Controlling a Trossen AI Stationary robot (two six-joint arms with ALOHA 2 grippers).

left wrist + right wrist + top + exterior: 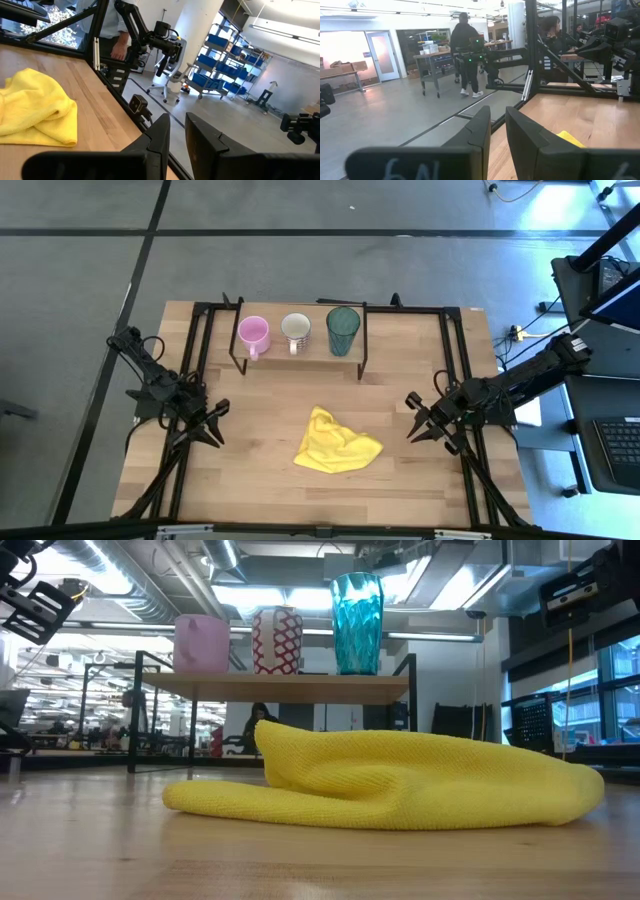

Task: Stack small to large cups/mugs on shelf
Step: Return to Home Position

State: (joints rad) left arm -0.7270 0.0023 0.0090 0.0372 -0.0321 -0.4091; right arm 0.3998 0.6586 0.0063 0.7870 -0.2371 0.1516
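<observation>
Three vessels stand in a row on the low wooden shelf (pixel 300 358) at the table's far side: a small pink mug (pixel 252 333) on the left, a white patterned mug (pixel 295 329) in the middle, and a taller teal tumbler (pixel 342 329) on the right. The low view shows them upright on the shelf board (pixel 280 687). My left gripper (pixel 213 423) is at the table's left side, and my right gripper (pixel 416 420) is at its right side. Both are empty, with their fingers close together, far from the shelf.
A crumpled yellow cloth (pixel 335 442) lies on the tabletop between the two grippers, nearer than the shelf. Black frame bars (pixel 190 370) run along both table sides. People show in the room beyond the table (pixel 466 50).
</observation>
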